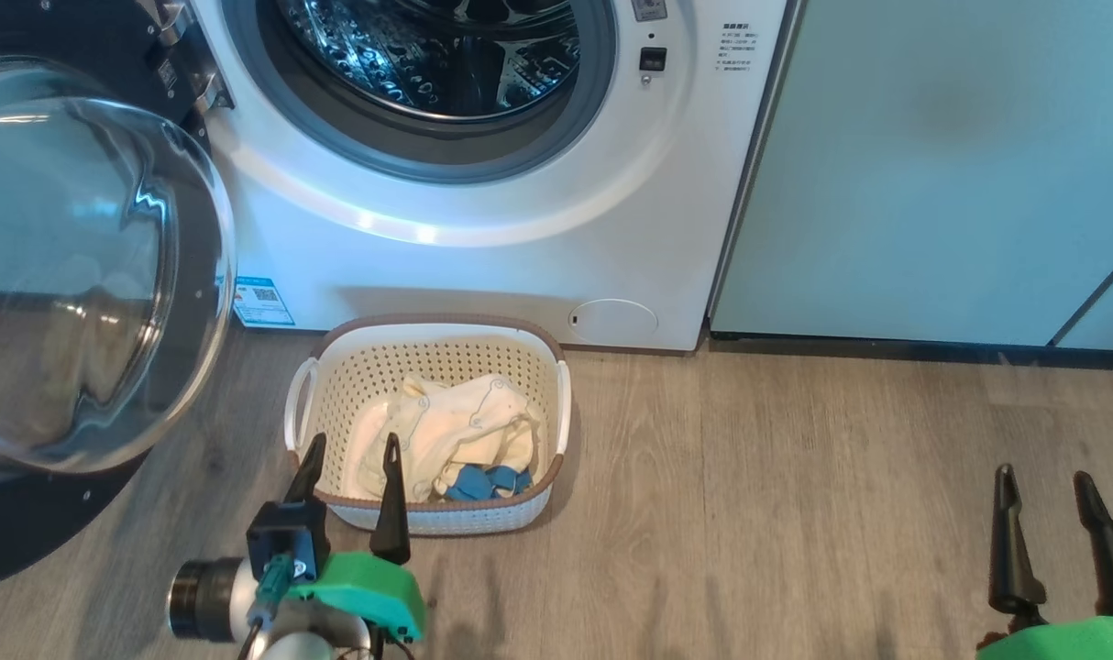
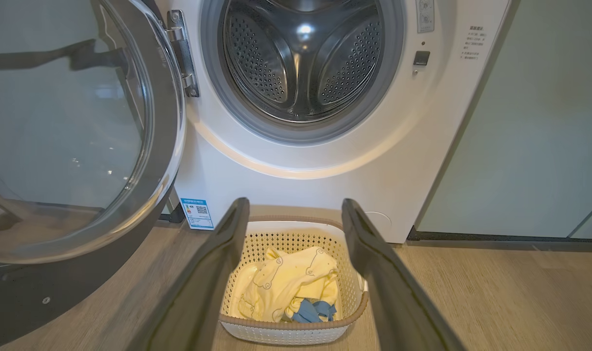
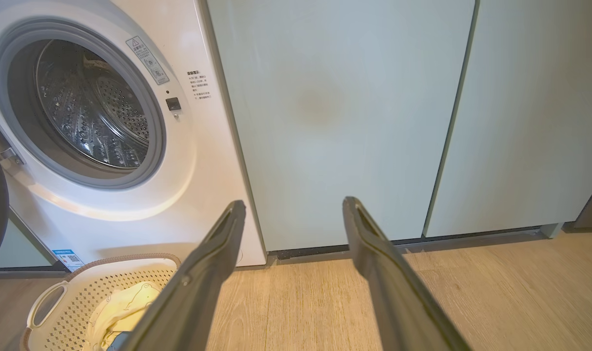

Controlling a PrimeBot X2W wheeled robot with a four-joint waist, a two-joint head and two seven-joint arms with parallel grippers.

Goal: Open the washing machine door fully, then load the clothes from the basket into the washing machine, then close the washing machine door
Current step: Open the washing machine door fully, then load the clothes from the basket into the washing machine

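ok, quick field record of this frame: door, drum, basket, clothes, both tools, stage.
door: washing machine door swung wide open, on the left of the washing machine
drum: drum shows no clothes inside
basket: basket upright on the floor, just in front of the machine
clothes: clothes all in the basket, pale yellow pieces and a blue one
left tool: left tool open, at the basket's near rim, holding nothing
right tool: right tool open, over the floor at right, holding nothing
stage: door open, loading not yet begun
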